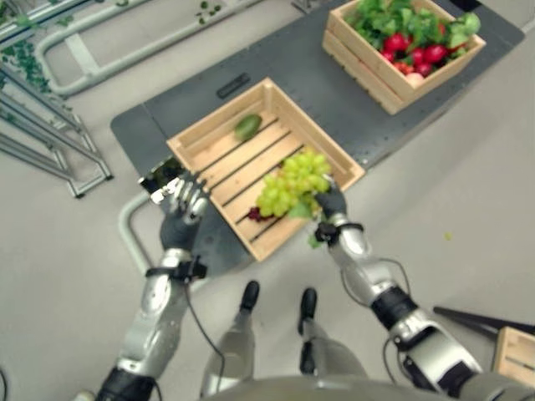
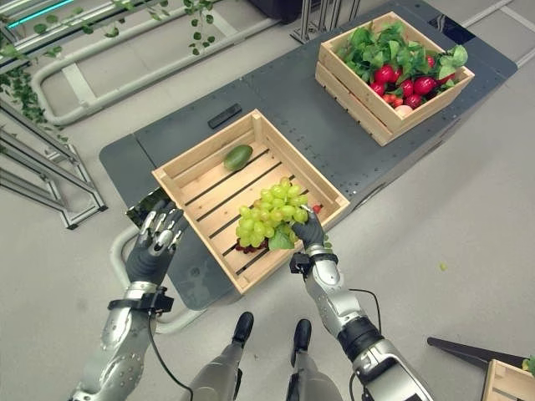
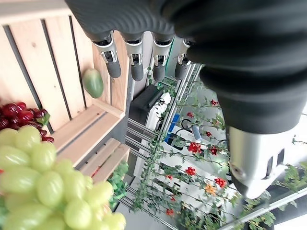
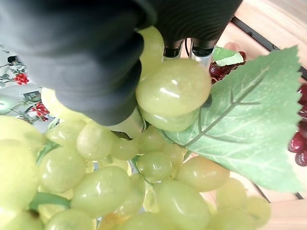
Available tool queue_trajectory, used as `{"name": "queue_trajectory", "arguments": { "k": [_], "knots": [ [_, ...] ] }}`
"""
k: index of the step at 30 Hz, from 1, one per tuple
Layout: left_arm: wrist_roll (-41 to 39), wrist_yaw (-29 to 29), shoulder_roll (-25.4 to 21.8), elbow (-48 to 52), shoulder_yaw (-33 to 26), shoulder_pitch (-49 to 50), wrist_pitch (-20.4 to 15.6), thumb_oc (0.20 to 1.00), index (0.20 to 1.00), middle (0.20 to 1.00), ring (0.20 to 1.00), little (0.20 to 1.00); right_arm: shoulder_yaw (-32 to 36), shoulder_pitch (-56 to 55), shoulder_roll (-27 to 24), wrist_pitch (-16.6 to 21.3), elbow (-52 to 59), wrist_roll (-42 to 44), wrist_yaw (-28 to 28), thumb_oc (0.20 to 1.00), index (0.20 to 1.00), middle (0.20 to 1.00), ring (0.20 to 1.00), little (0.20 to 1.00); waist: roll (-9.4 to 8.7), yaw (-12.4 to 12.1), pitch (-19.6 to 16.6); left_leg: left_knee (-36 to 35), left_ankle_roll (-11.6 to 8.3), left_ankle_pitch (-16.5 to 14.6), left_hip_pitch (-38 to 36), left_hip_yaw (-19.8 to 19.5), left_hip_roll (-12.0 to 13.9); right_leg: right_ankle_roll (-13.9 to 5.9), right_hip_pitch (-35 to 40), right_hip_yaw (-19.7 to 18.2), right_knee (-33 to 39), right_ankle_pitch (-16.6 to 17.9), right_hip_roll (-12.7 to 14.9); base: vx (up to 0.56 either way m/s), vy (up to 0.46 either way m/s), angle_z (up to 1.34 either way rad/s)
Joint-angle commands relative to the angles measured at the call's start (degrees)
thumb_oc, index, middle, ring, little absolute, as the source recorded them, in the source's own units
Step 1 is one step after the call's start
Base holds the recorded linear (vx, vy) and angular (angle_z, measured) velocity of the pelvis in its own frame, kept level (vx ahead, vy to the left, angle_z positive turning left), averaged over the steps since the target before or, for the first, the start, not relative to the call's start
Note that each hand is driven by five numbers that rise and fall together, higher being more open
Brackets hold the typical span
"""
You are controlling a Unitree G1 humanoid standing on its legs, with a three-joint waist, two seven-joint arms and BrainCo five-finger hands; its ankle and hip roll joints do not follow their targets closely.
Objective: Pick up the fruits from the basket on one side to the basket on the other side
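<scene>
One right hand (image 2: 309, 230) gripping green grapes (image 2: 267, 215) over near crate (image 2: 201, 175)

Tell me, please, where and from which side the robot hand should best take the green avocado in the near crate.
Grip the avocado across its narrow middle, coming from above. It lies flat and alone on the slats at the far end of the wooden crate, with the wall close behind it, so a sideways approach looks blocked. The left robot hand is nearer.

A dark grey platform (image 2: 334, 134) sits on pale floor (image 2: 468, 209), metal railings (image 2: 50, 180) with ivy beside
</scene>
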State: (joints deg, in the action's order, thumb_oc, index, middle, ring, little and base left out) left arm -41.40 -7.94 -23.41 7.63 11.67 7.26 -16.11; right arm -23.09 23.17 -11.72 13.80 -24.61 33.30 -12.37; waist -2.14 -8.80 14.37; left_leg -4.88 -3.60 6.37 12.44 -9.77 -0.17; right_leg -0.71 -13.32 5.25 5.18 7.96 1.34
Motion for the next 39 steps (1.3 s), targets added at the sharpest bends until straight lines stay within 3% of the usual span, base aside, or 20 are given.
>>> {"name": "queue_trajectory", "arguments": {
  "k": [1, 7, 8, 9, 11, 13, 21, 30, 39],
  "knots": [
    [6.9, -0.6, -0.1, -2.0, -2.6, 1.9, -1.6, 1.0, 1.0, 1.0, 1.0, 1.0, 1.9, -0.4, 1.1, 5.5, 7.2, -1.5, 0.5, 0.2, 0.2, 0.2, 0.2, 0.2, -2.4, 1.0, -4.4, 0.4, 3.74, -4.5, 0.0, -2.5, -3.9, -5.51, 0.3, 0.4, -2.3, -4.2, 3.1, 0.0, 0.0, 0.0],
    [11.8, -1.1, 1.0, -16.2, -1.2, 1.1, 1.5, 1.0, 1.0, 1.0, 1.0, 1.0, 3.0, -3.1, -1.1, 4.8, 10.2, -1.7, 1.3, 0.2, 0.2, 0.2, 0.2, 0.2, -2.81, 1.6, -4.7, 0.4, 3.76, -4.6, -0.5, -2.4, -3.7, -5.59, 0.6, 0.4, -2.8, -4.4, 3.0, 0.0, 0.0, 0.0],
    [19.5, -2.0, 0.7, -24.4, -0.7, -0.5, 2.4, 1.0, 1.0, 1.0, 1.0, 1.0, 3.5, -4.5, -2.3, 4.7, 11.6, -1.9, 1.8, 0.2, 0.2, 0.2, 0.2, 0.2, -3.18, 2.1, -5.0, 0.3, 3.75, -4.7, -0.8, -2.4, -3.6, -5.68, 0.8, 0.3, -3.1, -4.6, 2.9, 0.02, 0.009, 0.04],
    [19.6, -2.1, 0.8, -24.6, -0.6, -0.6, 2.3, 1.0, 1.0, 1.0, 1.0, 1.0, 3.5, -4.6, -2.4, 4.7, 11.7, -1.9, 1.8, 0.2, 0.2, 0.2, 0.2, 0.2, -3.17, 2.1, -5.0, 0.3, 3.75, -4.7, -0.8, -2.4, -3.6, -5.68, 0.8, 0.3, -3.1, -4.6, 2.9, 0.02, 0.029, 0.03],
    [24.8, -4.4, 3.5, -38.1, -0.8, -2.6, 4.4, 1.0, 1.0, 1.0, 1.0, 1.0, 4.1, -7.1, -3.8, 4.6, 14.6, -2.5, 2.1, 0.2, 0.2, 0.2, 0.2, 0.2, -3.61, 3.1, -5.4, 0.2, 3.81, -4.8, -1.5, -2.1, -3.6, -5.74, 1.2, 0.1, -3.4, -4.7, 3.0, 0.03, 0.038, 0.0],
    [30.0, -6.2, 4.0, -43.2, -0.9, -3.6, 4.8, 1.0, 1.0, 1.0, 1.0, 1.0, 4.8, -8.7, -4.8, 4.7, 15.8, -3.1, 2.2, 0.2, 0.2, 0.2, 0.2, 0.2, -3.83, 3.4, -5.5, 0.1, 3.92, -5.0, -2.0, -2.0, -3.7, -5.79, 1.7, 0.1, -3.3, -4.7, 2.9, 0.04, 0.038, -0.01],
    [38.4, -7.9, 7.9, -71.8, -5.0, -5.7, 8.9, 1.0, 1.0, 1.0, 1.0, 1.0, 7.8, -14.9, -7.7, 4.1, 20.6, -4.9, 3.3, 0.2, 0.2, 0.2, 0.2, 0.2, -4.66, 4.6, -6.7, -0.1, 4.38, -5.4, -3.7, -1.0, -4.1, -6.27, 3.2, -0.7, -2.8, -4.2, 3.1, 0.02, 0.044, -0.04],
    [40.9, -8.2, 7.7, -78.3, -9.6, -4.9, 9.7, 1.0, 1.0, 1.0, 1.0, 1.0, 10.6, -21.9, -8.6, 3.1, 25.0, -6.0, 5.2, 0.2, 0.2, 0.2, 0.2, 0.2, -5.3, 5.7, -7.8, -0.1, 5.19, -6.6, -5.9, -0.1, -4.7, -6.84, 4.2, -2.3, -3.9, -4.1, 3.2, 0.02, 0.055, -0.06],
    [43.9, -8.8, 5.0, -71.3, -5.2, -9.6, 8.3, 1.0, 1.0, 1.0, 1.0, 1.0, 10.7, -26.9, -7.5, 2.8, 27.3, -5.5, 7.0, 0.2, 0.2, 0.2, 0.2, 0.2, -5.88, 8.7, -6.8, -0.1, 5.58, -5.8, -4.9, 2.6, -3.8, -8.22, 1.8, -5.6, -4.6, -1.0, 2.6, -0.07, 0.048, -0.17]
  ]
}}
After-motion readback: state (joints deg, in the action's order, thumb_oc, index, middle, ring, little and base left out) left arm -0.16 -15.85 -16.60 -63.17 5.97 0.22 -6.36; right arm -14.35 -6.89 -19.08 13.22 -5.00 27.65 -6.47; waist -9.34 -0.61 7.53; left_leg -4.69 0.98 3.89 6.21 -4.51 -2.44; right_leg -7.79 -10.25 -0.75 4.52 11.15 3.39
